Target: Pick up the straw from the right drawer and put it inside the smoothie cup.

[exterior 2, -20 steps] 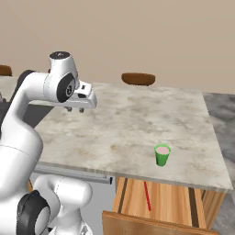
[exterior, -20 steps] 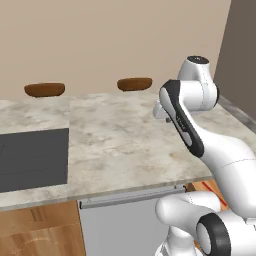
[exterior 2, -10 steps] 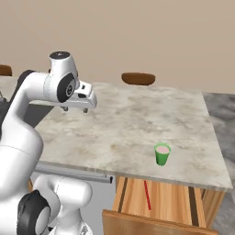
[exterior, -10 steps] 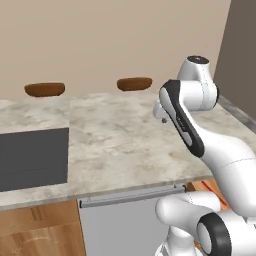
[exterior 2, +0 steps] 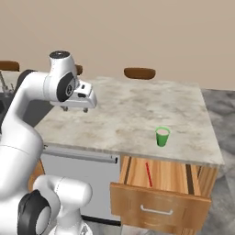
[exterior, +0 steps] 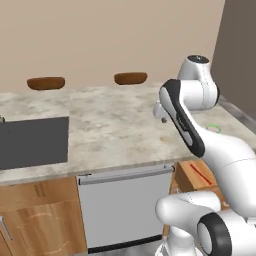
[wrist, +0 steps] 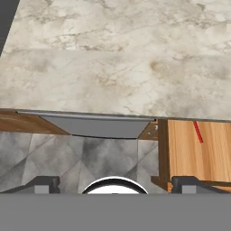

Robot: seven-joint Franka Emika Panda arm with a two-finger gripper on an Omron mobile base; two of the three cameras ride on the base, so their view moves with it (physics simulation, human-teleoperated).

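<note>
Clearly the gripper (exterior 2: 75, 109) hangs in front of the mottled beige stone countertop (exterior 2: 133, 114), over the floor, with its two dark fingers spread wide and nothing between them. Seen from the hand, the fingertips (wrist: 43, 182) sit far apart at the bottom of the frame. The straw (exterior 2: 148, 174), a thin straight red stick, lies flat on the floor of the right drawer (exterior 2: 158, 197), a light wooden box pulled open below the countertop's front right edge, with a slim silver bar handle (exterior 2: 157, 211) on its flat front. The smoothie cup (exterior 2: 162, 137), small, green and tapered with a pale rim, stands upright near the countertop's front right edge, just above the drawer. Left of the drawer is a smooth grey dishwasher panel (exterior: 125, 205). From the left base camera the arm covers the cup except for a sliver of rim (exterior: 214, 127), while a dark sink (exterior: 32, 141) shows at the countertop's left.
</note>
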